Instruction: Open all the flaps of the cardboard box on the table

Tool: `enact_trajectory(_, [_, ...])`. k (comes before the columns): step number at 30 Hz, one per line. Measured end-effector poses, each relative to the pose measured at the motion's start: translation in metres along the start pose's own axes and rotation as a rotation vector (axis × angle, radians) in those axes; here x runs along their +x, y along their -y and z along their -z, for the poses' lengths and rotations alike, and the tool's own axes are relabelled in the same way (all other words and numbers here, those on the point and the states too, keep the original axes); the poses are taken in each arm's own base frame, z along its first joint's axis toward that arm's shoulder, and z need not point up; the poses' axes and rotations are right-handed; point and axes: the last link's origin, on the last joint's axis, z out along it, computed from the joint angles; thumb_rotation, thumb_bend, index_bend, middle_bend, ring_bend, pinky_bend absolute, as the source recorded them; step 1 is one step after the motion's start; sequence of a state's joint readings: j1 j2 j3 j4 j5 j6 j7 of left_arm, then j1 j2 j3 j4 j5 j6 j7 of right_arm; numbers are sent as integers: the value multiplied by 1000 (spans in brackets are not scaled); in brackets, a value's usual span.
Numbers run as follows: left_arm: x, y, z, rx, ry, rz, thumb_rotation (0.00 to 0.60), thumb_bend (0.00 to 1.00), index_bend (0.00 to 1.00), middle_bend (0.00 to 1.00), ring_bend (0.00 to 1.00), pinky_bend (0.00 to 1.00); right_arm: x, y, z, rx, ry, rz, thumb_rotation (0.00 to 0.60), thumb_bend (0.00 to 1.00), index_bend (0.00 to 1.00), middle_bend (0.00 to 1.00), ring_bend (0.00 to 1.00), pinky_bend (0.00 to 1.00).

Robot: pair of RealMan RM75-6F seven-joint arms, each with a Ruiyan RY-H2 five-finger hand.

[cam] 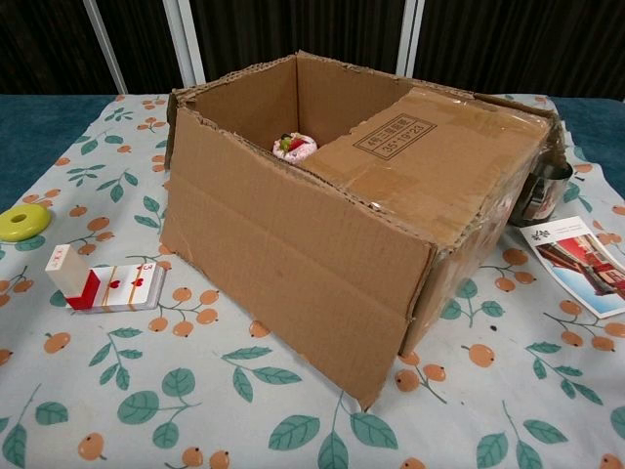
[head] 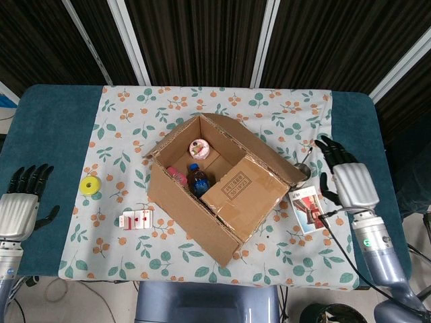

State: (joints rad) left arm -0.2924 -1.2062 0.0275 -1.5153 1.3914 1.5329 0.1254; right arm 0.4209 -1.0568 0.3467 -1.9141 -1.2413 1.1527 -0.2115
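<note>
— Where does the brown cardboard box (head: 219,185) sit?
— In the middle of the floral cloth (head: 135,249) spread over the teal tabletop (head: 50,121), turned at an angle. One printed cardboard flap (head: 242,192) lies folded down over its right half; the left half is open to the top.

— What shows inside?
— A blue-capped bottle (head: 196,176), a pink-topped bottle (head: 176,176) beside it, and a round pink-and-white toy cake toward the back wall.

— And the hands?
— The left hand (head: 19,210) is at the tabletop's left edge, well apart from the box, its fingers (head: 30,176) spread and released, holding nothing. The right hand (head: 351,183) is to the right of the box, near the small picture card (head: 308,208), its fingers (head: 328,147) also apart and empty, not touching the box.

— Anything else on the cloth?
— A yellow ring-shaped disc (head: 89,184) to the left, a red and white card pack (head: 137,219) just in front of the box's left corner, and a shiny metal cup (cam: 543,191) tight against the box's right side, partly hidden in the head view.
</note>
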Motion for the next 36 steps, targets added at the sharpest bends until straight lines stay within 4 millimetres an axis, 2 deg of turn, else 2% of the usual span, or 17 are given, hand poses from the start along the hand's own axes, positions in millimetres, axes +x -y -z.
enact_trajectory(2, [-1,1,0,-1,-4,16,600,255,44,59,30,45,4,21,-19,73,28,9,600,1000,177,130,130,257])
enact_trajectory(7, [-3,4,-1,1,-5,44,600,255,46,59,29,45,2,74,-64,238,117,57,600,1000,267,197,187,265])
enact_trajectory(10, [-4,4,-2,2,4,52,600,255,47,60,29,45,-5,98,-83,302,163,87,600,1000,316,236,218,274])
enact_trajectory(16, [-6,4,-3,3,10,59,600,256,49,64,29,45,-32,129,-105,374,260,120,600,1000,352,256,233,284])
enact_trajectory(21, [-6,5,-4,8,12,68,600,256,50,65,29,45,-56,143,-115,398,338,135,600,1000,369,269,236,284])
enact_trajectory(25, [-6,6,-4,12,13,74,600,256,51,70,29,45,-69,145,-119,404,382,156,600,1000,410,303,253,287])
enact_trajectory(30, [-7,6,-4,14,19,82,600,256,52,72,29,45,-78,142,-121,403,415,188,600,1000,465,357,274,289])
enact_trajectory(36, [-7,6,-5,16,20,89,600,257,52,73,28,45,-79,141,-122,399,420,190,600,1000,469,361,277,291])
